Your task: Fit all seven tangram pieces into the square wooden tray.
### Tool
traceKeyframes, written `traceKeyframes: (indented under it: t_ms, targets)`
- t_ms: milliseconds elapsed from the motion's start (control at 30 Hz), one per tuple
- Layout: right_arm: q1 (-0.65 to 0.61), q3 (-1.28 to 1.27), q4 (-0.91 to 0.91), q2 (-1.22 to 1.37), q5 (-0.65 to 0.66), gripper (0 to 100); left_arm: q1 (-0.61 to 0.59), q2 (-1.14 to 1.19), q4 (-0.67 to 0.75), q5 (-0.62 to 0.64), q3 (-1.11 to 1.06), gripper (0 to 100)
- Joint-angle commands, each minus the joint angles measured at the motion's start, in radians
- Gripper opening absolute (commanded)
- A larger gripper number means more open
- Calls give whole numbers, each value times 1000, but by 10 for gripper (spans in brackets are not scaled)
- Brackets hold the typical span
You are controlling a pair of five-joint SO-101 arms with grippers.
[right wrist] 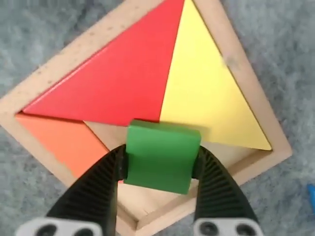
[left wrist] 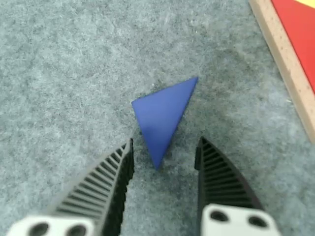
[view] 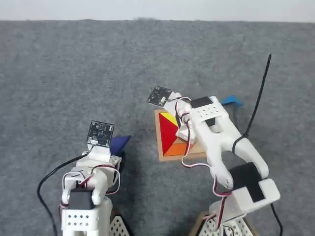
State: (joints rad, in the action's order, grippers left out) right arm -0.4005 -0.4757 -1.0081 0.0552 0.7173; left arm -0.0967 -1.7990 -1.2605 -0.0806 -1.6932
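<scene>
The square wooden tray [right wrist: 244, 78] holds a red triangle [right wrist: 113, 78], a yellow triangle [right wrist: 206, 93] and an orange piece [right wrist: 64, 140]. My right gripper [right wrist: 160, 158] is shut on a green square piece [right wrist: 160, 147], held just above the tray's bare wood beside the yellow triangle. A dark blue triangle [left wrist: 165, 118] lies flat on the grey cloth to the left of the tray [view: 160, 142]. My left gripper [left wrist: 165, 146] hangs open over it, one corner of the triangle lying between the fingers without touching them.
A light blue piece [view: 231, 102] lies on the cloth beyond the tray's far right corner. The right arm [view: 221, 142] covers the right part of the tray in the high view. Grey cloth [view: 74, 64] stretches open to the left and rear.
</scene>
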Motion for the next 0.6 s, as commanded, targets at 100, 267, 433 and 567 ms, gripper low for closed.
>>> traceKeyframes:
  t_ms: [100, 267, 433, 567]
  targets:
    - [8, 38, -74, -219, -51, 58, 5, -18, -2, 11, 10, 200]
    - [39, 37, -102, -203, 11, 58, 5, -18, -2, 11, 10, 200]
    - [91, 58, -77, -73, 52, 58, 5, -18, -2, 11, 10, 200]
    - [96, 87, -56, 18, 51, 58, 5, -18, -2, 11, 10, 200]
